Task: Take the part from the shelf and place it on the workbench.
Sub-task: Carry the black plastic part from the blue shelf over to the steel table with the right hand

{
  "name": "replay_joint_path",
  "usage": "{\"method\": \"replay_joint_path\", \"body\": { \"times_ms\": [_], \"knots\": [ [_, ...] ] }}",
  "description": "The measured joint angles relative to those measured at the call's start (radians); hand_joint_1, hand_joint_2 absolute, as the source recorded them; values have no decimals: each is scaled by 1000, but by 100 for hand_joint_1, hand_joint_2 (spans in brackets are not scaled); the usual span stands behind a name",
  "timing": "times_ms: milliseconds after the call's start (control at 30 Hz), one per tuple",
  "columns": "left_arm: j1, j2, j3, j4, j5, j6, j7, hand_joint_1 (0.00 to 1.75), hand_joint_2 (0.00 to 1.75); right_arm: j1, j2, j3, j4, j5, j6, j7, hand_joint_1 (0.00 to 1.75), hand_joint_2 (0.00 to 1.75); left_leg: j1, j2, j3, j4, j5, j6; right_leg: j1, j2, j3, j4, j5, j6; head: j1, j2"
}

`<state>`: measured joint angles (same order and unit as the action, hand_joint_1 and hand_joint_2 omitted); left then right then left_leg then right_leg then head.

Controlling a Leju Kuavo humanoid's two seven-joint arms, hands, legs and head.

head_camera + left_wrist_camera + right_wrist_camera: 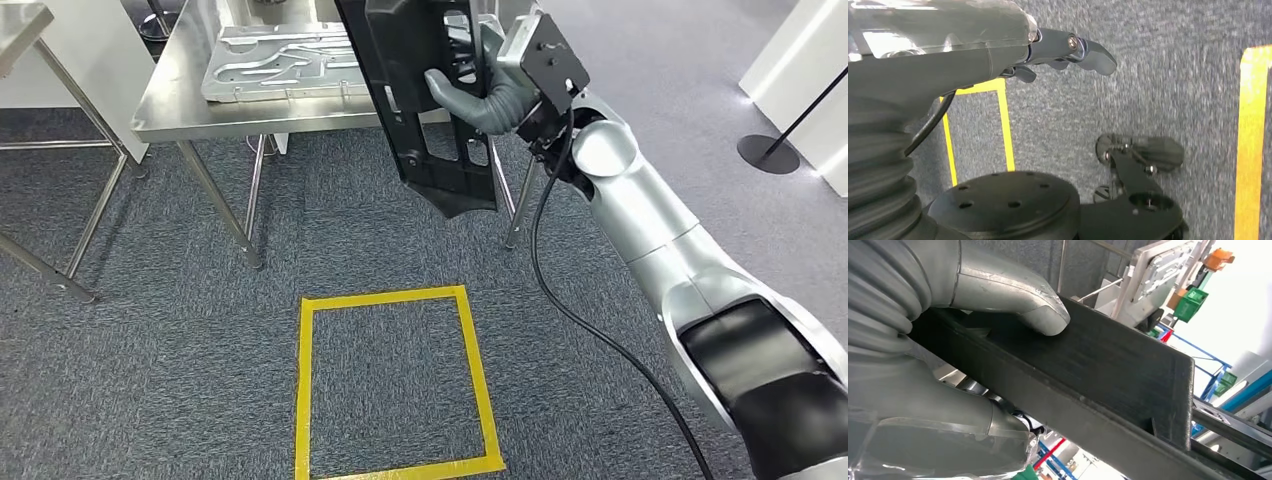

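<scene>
While gripping the long black ribbed plastic part (pixel 425 100), the right hand (pixel 480 90) is hanging beside the steel tabletop (pixel 175 100); left hand (pixel 1063 50) spread, holding nothing

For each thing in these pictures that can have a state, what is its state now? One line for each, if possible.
Black part: held in the air, on edge, over the front edge of the workbench, not set down.
Right hand: grips the black part, thumb pressed on its flat side.
Left hand: holds nothing, hangs over the carpet.
Workbench: bears a metal plate lying flat.
Yellow tape square: on the carpet, nothing inside it.
</scene>
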<state>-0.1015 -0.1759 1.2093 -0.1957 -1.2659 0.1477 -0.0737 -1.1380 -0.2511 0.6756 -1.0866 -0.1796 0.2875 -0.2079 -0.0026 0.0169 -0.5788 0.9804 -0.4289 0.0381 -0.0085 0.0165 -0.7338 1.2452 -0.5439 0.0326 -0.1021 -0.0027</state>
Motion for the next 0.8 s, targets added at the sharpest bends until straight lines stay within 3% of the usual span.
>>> {"method": "replay_joint_path", "body": {
  "times_ms": [33,67,100,167,233,300,367,433,500,533,567,600,667,700,733,800],
  "knots": [
    [0,0,-1,0,0,0,0,0,175,-2,3,5,10,-2,2,-3,175,175,1,0,1,1,-1,-1,-3,-1,-23,40,-7,4,0,0],
    [1,0,-1,0,0,0,0,0,175,-3,5,11,19,-3,3,-4,175,175,3,0,1,3,-3,-2,-6,-1,-28,44,5,9,0,0],
    [1,0,-2,0,1,1,0,0,175,-7,5,17,27,-4,5,-6,175,175,5,-1,1,8,-6,-6,-11,-2,-14,8,34,13,0,0],
    [2,0,-2,0,6,2,1,0,175,-20,5,28,40,-6,5,-8,175,175,8,-4,-1,22,-17,-16,-19,-4,48,-124,99,22,0,0],
    [0,0,-2,0,10,4,2,0,175,-34,8,38,54,-8,4,-10,175,175,7,-6,-4,37,-28,-29,-20,1,86,-205,125,12,0,0],
    [0,0,-2,0,11,5,4,0,175,-44,9,47,65,-10,4,-11,175,175,8,-8,-5,40,-32,-40,-15,4,88,-211,123,-9,0,0],
    [0,0,-2,0,12,5,7,0,175,-55,4,54,74,-12,4,-13,175,175,11,-8,-10,52,-43,-50,-15,3,90,-213,122,-23,0,0],
    [0,-1,-2,0,12,5,8,0,175,-67,-5,61,80,-13,4,-16,175,175,14,-8,-45,129,-84,-56,-15,1,95,-215,121,-33,0,0],
    [-2,-1,-1,0,13,4,5,0,175,-73,-17,68,87,-14,4,-18,175,175,14,-8,-111,266,-138,-58,-11,-2,99,-215,117,-39,0,0],
    [-4,-1,-1,0,12,4,4,0,175,-74,-22,72,91,-15,4,-19,175,175,14,-8,-138,317,-150,-57,-8,-3,101,-214,116,-41,0,0],
    [-6,-1,-1,0,12,3,3,0,175,-74,-25,76,96,-15,5,-19,175,175,14,-8,-149,333,-143,-54,-5,-3,104,-214,114,-42,0,0],
    [-8,-1,-1,0,11,3,2,0,175,-74,-27,79,100,-17,5,-21,175,175,13,-8,-139,309,-117,-49,-3,-3,107,-214,112,-43,0,0],
    [-6,-1,-2,0,9,6,2,0,175,-76,-27,81,107,-19,5,-25,175,175,9,-7,-80,176,-47,-35,-1,-1,113,-215,107,-42,0,0],
    [-4,-1,-2,0,9,7,2,0,175,-78,-29,81,109,-21,5,-27,175,175,5,-7,-51,113,-26,-29,0,-1,115,-215,106,-39,0,0],
    [-4,-1,-2,0,8,8,2,0,175,-80,-30,82,111,-22,5,-29,175,175,1,-6,-31,70,-17,-24,0,-1,114,-216,106,-34,0,0],
    [-3,-1,-2,0,7,10,1,0,175,-82,-33,85,116,-24,5,-32,175,175,-5,-8,-21,44,-21,-19,-1,-1,112,-220,107,-23,0,0]
  ]
}}
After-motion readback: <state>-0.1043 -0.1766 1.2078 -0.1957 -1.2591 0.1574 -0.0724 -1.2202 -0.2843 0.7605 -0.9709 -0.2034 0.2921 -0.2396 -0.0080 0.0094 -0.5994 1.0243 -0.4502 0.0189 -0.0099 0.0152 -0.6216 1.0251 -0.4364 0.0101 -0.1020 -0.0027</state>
